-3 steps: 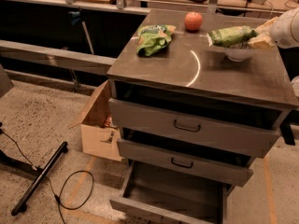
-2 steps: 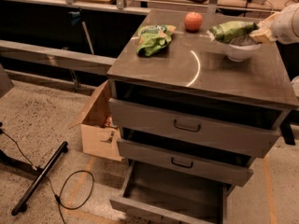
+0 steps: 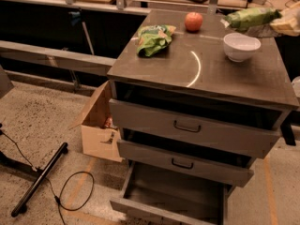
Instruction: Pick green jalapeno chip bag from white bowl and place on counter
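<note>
Above white bowl (image 3: 241,47) on tabletop (image 3: 178,64): green jalapeno chip bag (image 3: 251,18) aloft, right end pinched by claw (image 3: 280,23).

Gripper (image 3: 282,24) at right holds jalapeno chip bag (image 3: 248,18) above bowl (image 3: 241,47) on counter (image 3: 159,71).

Change noted: green jalapeno chip bag (image 3: 248,18) is now clear of white bowl (image 3: 241,47).
The gripper (image 3: 286,25), at the right edge, clamps the bag's right end higher than before; the bag hangs above the bowl, off its rim.
</note>
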Motion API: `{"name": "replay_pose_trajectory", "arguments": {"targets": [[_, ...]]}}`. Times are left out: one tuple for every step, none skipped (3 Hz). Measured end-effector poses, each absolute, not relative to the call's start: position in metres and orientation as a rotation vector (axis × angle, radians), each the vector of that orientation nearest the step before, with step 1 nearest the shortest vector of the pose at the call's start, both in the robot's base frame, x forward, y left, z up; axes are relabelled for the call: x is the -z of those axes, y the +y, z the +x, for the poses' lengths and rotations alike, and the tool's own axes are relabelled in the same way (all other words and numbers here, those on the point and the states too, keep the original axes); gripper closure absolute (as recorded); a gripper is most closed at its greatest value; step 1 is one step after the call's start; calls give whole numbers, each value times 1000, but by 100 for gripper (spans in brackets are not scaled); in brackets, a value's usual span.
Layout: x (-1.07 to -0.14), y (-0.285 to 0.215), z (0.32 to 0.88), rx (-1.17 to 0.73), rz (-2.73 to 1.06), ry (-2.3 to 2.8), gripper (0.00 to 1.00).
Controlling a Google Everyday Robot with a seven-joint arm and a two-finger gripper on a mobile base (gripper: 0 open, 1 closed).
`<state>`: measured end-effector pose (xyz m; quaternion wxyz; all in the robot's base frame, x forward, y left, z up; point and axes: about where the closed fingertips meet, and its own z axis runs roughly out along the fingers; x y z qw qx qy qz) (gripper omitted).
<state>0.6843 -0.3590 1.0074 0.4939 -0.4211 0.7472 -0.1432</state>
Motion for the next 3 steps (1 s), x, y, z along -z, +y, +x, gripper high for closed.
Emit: {"name": "replay_pose_trajectory", "arguments": {"targets": [[-1011,-367,643,341,-979,1881,100],[-992,-355,609,280,-976,1949,100],[-971,-337,594,215,-998,1966,100]]}}
